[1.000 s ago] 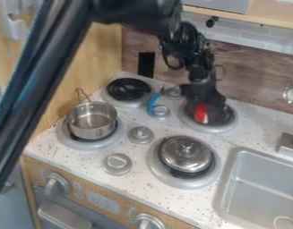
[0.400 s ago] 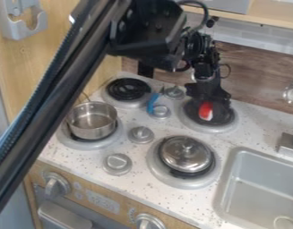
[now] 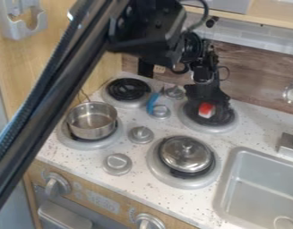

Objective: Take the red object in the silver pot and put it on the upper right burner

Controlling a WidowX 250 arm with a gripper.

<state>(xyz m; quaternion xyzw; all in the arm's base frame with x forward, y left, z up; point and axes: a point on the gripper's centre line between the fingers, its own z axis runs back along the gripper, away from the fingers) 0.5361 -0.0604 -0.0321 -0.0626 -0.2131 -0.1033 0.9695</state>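
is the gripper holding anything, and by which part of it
Can't tell: the red object is at the tip of the gripper, any grip hidden.

Red obj. point(image 3: 206, 108) w/ white part at round upper R burner point(image 3: 217, 129); open silver pot point(image 3: 92, 129) upright on lower L burner point(image 3: 83, 145).

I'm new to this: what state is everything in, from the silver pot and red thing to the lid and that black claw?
Gripper: down at the upper right burner, right at the red object.
Red object: out of the pot, at the upper right burner; held or resting, I cannot tell.
Silver pot: upright, uncovered, on the lower left burner.
Silver lid: knob up, at the lower right burner.
Upper left burner: dark, not glowing.
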